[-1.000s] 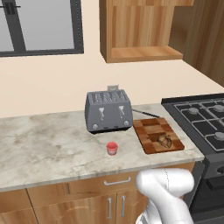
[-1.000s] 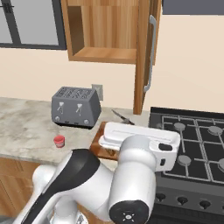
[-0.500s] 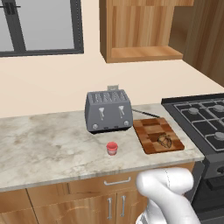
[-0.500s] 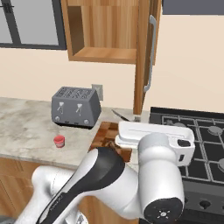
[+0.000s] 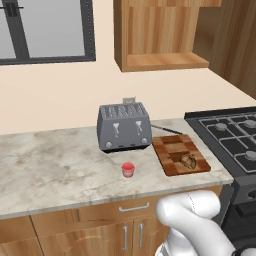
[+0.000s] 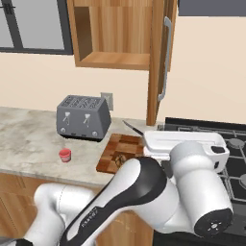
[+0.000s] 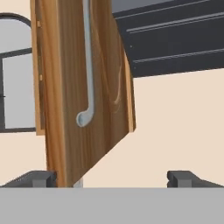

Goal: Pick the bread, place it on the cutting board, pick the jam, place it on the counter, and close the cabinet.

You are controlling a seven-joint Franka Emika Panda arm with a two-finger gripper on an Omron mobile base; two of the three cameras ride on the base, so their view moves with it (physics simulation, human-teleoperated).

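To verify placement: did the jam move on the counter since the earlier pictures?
No. The jam remains in front of the toaster, left of the cutting board.

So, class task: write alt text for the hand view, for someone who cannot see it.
An open wooden cabinet door with a vertical metal bar handle stands ahead of the open pincer, against a beige wall. A window sits left, a dark hood upper right.

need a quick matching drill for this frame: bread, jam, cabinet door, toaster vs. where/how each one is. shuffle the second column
Things:
1. bread
2. jam
3. cabinet door
4. toaster

Places or states:
A. swung open, bar handle facing out
B. at the back of the counter, by the wall
C. on the cutting board
D. on the bare counter, in front of the toaster

Pairs: 1-C, 2-D, 3-A, 4-B
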